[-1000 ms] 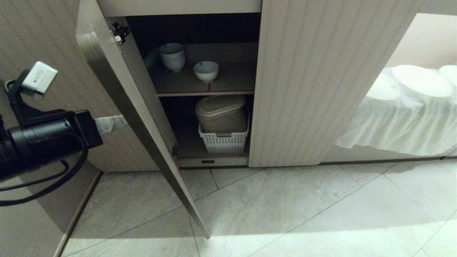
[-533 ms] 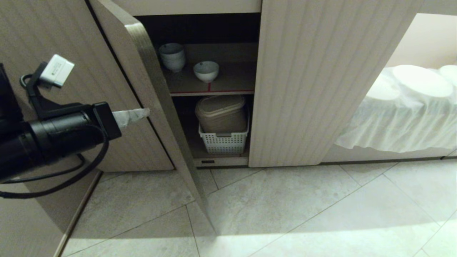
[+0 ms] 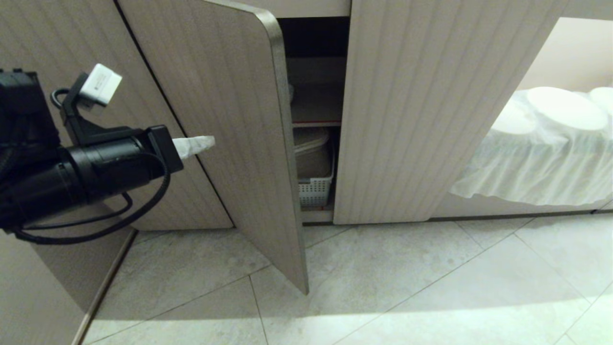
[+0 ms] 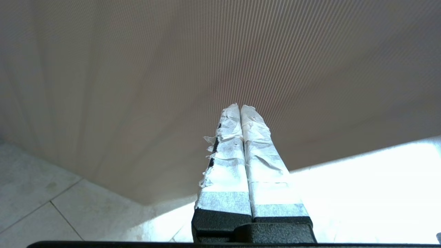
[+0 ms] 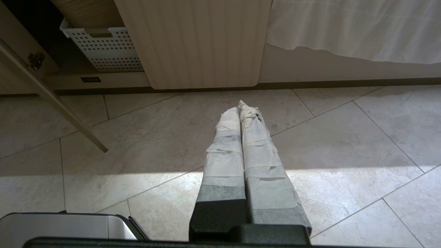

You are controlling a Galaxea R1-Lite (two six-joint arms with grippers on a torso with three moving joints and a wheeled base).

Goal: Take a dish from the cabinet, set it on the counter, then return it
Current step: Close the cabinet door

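A: Dish location?
B: Not visible. Hidden behind left door (image 3: pixel 230 120) of the cabinet (image 3: pixel 431 110), which hangs ajar, only a narrow dark gap left beside the shut right door. Through the gap: sliver of a shelf with red tape edge (image 3: pixel 316 123), below it part of a beige lidded container (image 3: pixel 313 151) sitting in a white perforated basket (image 3: pixel 315 190).
A: Left end effector?
B: Left end effector (image 3: pixel 203 142) at the outer fluted face of the left door, taped fingers (image 4: pixel 255 144) pressed together, gripping nothing. Tips right at the door surface; contact vs. just short, cannot tell.
A: Right one?
B: Right end effector (image 5: pixel 243 108) parked low over the tiled floor (image 3: pixel 431 278), pointing toward the cabinet base. Fingers likewise closed against each other, empty.
A: Anything else nearby?
B: White cloth (image 3: pixel 541 158) draped over an opening right of the cabinet, round shapes bulging under it. Table out of frame.
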